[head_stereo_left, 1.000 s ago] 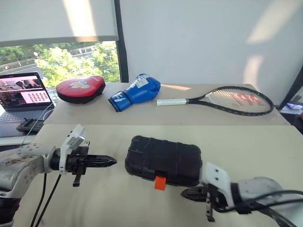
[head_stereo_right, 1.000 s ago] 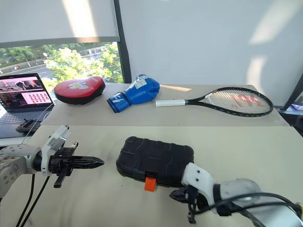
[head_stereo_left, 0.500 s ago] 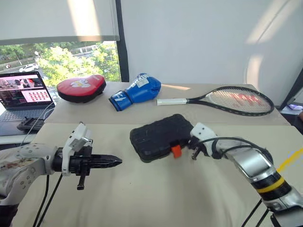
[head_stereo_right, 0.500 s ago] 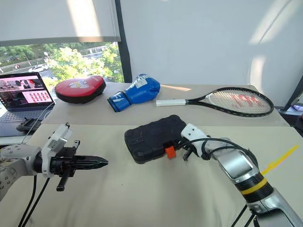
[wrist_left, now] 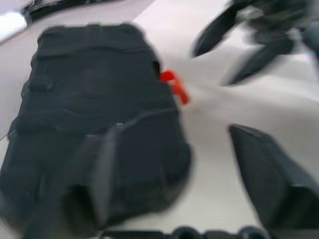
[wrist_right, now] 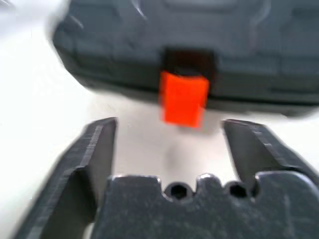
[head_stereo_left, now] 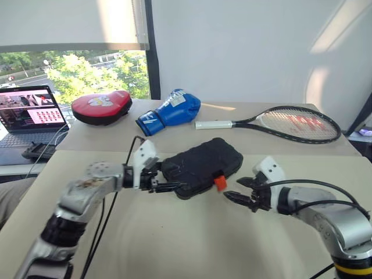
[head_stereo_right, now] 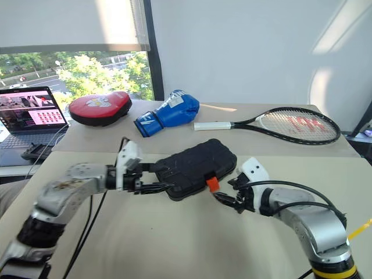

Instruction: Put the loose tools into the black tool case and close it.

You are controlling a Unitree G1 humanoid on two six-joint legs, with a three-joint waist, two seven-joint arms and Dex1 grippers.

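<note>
Flanking the black tool case [head_stereo_left: 201, 167] now, my two arms, with the case lying closed and slanted at the far edge of the near bench [head_stereo_left: 174, 244]. My left jaws [head_stereo_left: 168, 185] stand wide open at the case's nine o'clock end, one finger over its lid, holding nothing. My right jaws [head_stereo_left: 243, 192] are spread wide too, empty, just off the orange latch [head_stereo_left: 220, 182] at the case's four o'clock, pointing straight at it in the right wrist view. At twelve o'clock, on the far bench, lie a blue boxing glove [head_stereo_left: 170, 113], a red punch pad [head_stereo_left: 100, 107] and a tennis racket [head_stereo_left: 279, 123]. A laptop [head_stereo_left: 26, 116] sits open at ten o'clock.
</note>
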